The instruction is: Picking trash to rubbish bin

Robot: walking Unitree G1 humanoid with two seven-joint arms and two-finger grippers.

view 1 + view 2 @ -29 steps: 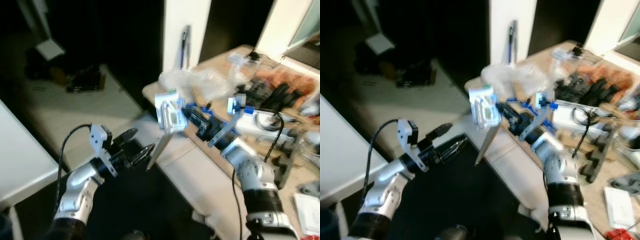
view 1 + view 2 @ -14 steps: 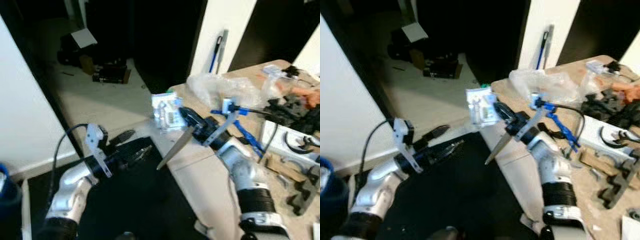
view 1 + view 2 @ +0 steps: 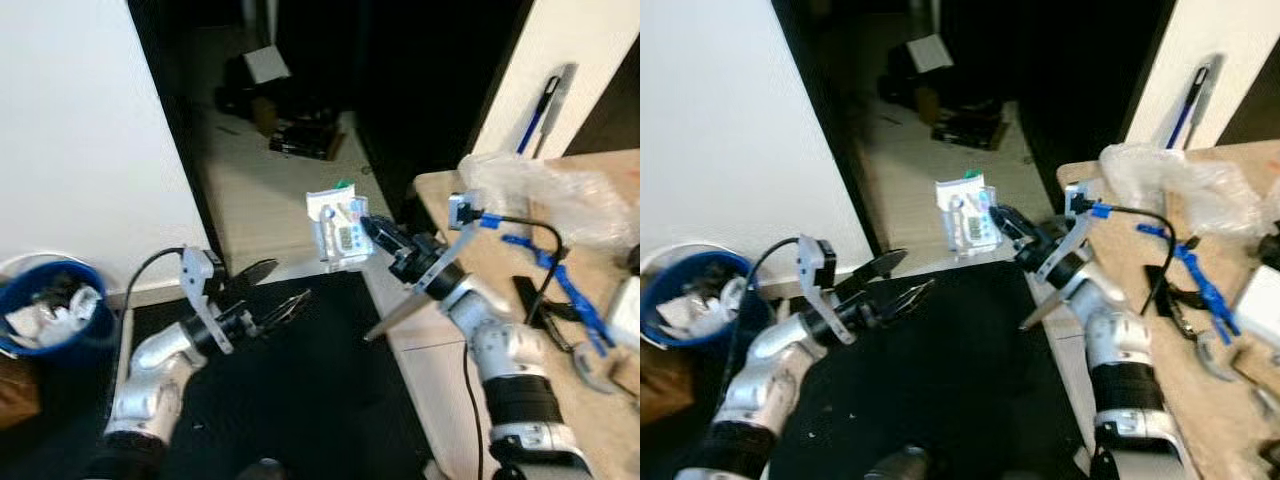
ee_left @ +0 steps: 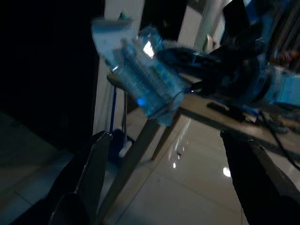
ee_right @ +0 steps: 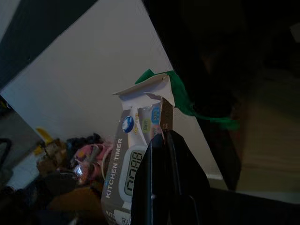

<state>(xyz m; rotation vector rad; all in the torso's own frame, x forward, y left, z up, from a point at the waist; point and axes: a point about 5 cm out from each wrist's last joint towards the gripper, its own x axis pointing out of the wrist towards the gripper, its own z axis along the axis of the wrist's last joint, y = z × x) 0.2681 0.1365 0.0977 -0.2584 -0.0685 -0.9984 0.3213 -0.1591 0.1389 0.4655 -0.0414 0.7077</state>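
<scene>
Item: kitchen timer package (image 3: 337, 227), centre of the head frame, carried clear of the wooden table (image 3: 600, 400) at right — I judge it is in transit to the blue rubbish bin (image 3: 50, 305) at far left. My right gripper (image 3: 368, 232) — fingers pinched together on the package's card edge. My left gripper (image 3: 275, 292) — lower left of centre, fingers apart, holding nothing.

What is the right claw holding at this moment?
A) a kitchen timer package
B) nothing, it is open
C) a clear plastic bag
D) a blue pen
A: the right claw is shut on the edge of the kitchen timer package, held up in the air; the right wrist view shows the words "KITCHEN TIMER" printed on it.
</scene>
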